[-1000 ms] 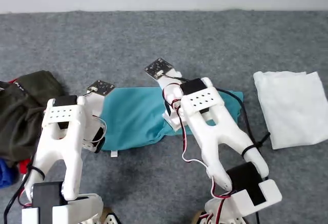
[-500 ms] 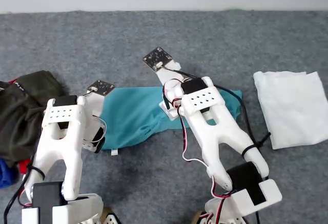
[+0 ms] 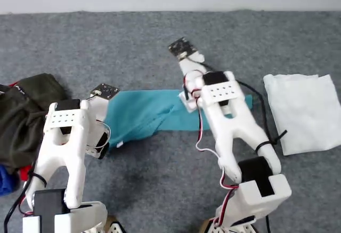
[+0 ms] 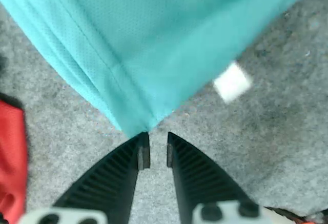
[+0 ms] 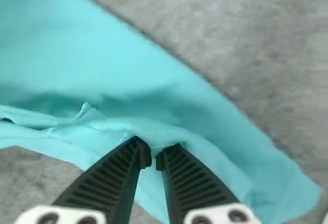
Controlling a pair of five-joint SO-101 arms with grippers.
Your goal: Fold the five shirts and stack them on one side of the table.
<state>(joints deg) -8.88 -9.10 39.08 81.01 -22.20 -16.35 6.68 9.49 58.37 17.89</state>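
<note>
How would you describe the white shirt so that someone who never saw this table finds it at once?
Take the grey table and go to its right side, past the teal shirt stretched across the middle. There the white shirt lies alone. It is the only pale garment and the only one folded flat; the dark clothes on the left are a crumpled heap.

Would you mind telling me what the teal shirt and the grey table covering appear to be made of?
The teal shirt looks like a light knit sports mesh, probably synthetic: matte, with tiny regular pinholes and stitched hems. The grey table covering looks like felt or short-pile carpet: a fuzzy, speckled, dull surface.
</note>
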